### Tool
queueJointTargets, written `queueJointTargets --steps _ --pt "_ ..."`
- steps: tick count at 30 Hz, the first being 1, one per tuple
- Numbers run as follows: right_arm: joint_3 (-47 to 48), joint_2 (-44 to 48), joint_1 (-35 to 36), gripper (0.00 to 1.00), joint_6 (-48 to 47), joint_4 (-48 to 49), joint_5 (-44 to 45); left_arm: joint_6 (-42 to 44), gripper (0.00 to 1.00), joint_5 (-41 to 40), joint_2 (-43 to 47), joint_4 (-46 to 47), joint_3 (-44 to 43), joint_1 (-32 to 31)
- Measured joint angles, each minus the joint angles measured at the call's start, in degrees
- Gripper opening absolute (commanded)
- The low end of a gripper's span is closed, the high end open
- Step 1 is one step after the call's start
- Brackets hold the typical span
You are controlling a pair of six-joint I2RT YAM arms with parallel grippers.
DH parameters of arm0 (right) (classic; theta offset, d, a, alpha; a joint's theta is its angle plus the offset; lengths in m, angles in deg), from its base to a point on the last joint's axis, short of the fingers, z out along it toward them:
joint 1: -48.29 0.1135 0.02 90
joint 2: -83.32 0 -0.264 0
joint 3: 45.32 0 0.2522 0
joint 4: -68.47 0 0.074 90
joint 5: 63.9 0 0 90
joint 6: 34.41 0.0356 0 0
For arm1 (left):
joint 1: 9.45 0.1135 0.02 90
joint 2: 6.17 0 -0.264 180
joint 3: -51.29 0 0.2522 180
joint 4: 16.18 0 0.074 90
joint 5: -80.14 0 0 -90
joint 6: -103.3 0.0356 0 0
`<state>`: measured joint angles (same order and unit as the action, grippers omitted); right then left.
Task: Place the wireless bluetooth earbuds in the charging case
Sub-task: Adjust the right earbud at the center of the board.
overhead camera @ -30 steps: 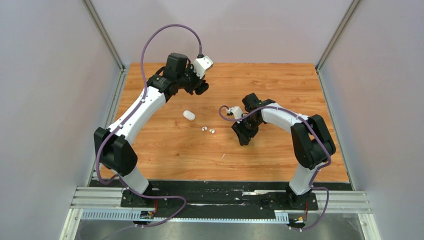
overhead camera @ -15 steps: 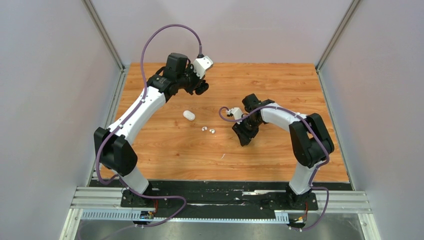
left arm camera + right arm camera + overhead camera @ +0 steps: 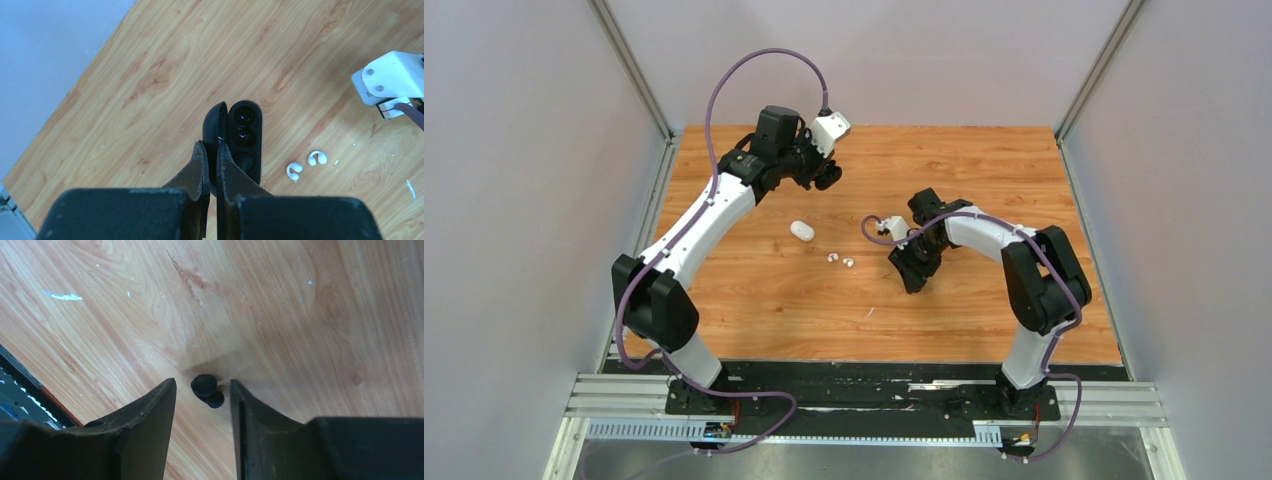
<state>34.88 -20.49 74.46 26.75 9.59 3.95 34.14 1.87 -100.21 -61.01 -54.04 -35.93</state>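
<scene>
**A:** Since the left fingers [image 3: 198, 167] pinch the open black case [image 3: 243, 132] only at one end, above the tabletop [image 3: 964, 160], it may twist when a bud is pushed in.

**B:** Yes. And the right fingers [image 3: 150, 415] stand spread, one each side of the black bud [image 3: 206, 389] lying on the tabletop; closing off-centre can flick it away.

**A:** I count two cases, the white case [image 3: 801, 230] lying shut, two white buds [image 3: 294, 171], and one black bud visible.

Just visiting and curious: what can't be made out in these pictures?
Top view: the black earbud lies hidden beneath the right end effector; the white case is too small to judge open or shut.
Left wrist view: the left end effector covers the near end of the black case.
</scene>
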Motion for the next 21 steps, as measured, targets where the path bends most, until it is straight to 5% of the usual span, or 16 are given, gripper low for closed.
queueJointTargets --steps 10,21 --pt "-1.38 7.41 0.09 0.44 -1.31 -0.85 -2.25 0.00 0.00 0.39 -0.17 -0.48 -0.87 0.00" --pt "-0.90 3.67 0.28 0.39 -3.15 -2.27 -4.59 0.02 0.00 0.42 -0.24 -0.94 -0.87 0.00"
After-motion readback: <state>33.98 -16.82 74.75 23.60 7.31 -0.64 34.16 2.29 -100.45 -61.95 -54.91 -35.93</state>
